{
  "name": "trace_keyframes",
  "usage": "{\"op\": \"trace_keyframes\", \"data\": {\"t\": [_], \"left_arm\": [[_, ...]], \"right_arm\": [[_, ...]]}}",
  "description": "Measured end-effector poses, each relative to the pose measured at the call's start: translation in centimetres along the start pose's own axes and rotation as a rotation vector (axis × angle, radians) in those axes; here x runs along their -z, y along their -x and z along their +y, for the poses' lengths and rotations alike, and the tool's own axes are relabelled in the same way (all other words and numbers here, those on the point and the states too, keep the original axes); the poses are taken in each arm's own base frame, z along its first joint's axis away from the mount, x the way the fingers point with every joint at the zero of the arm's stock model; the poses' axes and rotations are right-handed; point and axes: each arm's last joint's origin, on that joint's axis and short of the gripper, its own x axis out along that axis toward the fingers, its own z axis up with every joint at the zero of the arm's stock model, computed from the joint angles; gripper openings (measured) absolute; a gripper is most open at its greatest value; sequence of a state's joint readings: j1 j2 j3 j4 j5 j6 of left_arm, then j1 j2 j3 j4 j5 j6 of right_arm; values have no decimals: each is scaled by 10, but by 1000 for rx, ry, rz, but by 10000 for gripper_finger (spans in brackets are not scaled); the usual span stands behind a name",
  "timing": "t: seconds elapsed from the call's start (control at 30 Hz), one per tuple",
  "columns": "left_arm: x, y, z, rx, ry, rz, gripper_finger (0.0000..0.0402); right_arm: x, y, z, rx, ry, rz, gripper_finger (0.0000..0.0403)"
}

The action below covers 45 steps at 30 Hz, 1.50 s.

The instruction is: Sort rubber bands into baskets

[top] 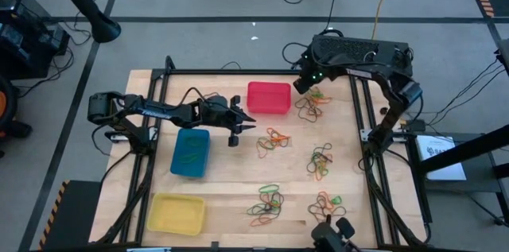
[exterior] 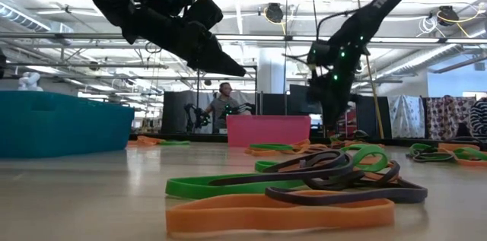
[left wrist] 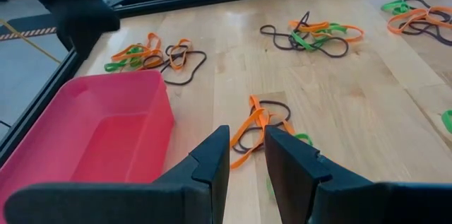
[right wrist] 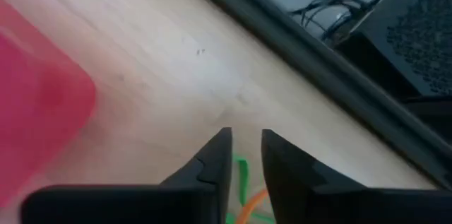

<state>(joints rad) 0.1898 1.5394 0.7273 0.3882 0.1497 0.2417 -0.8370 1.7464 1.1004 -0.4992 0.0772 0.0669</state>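
My right gripper (right wrist: 246,155) stands with its jaws a narrow gap apart; a green rubber band (right wrist: 242,174) shows in that gap, but whether I grip it I cannot tell. The bands should be light, limp and stretchy; I judge it best to pinch one strand where it lies clear of the tangle (top: 312,102) below me. The red basket (top: 268,97) sits just beside. My left gripper (left wrist: 246,155) hangs empty, jaws slightly parted, above an orange band (left wrist: 253,126) whose long axis runs away from my tips.
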Motion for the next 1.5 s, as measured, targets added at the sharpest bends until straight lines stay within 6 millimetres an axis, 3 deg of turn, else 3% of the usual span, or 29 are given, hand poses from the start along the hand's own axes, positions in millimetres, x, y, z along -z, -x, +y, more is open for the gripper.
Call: {"op": "trace_keyframes", "data": {"t": [0.33,0.63,1.07,1.17,1.33,1.5], "left_arm": [[0,0,0,1,2,5,98],[0,0,0,1,2,5,98],[2,0,-1,5,29,20,98],[2,0,-1,5,29,21,98],[2,0,-1,5,29,20,98],[1,0,0,2,27,10,98]], "right_arm": [[5,-11,4,1,9,62,195],[10,-10,9,-3,9,98,220],[12,-25,17,-8,52,120,171],[11,-22,16,-5,89,112,131],[11,-22,16,-11,148,112,18],[7,-6,15,-14,194,64,5]]}}
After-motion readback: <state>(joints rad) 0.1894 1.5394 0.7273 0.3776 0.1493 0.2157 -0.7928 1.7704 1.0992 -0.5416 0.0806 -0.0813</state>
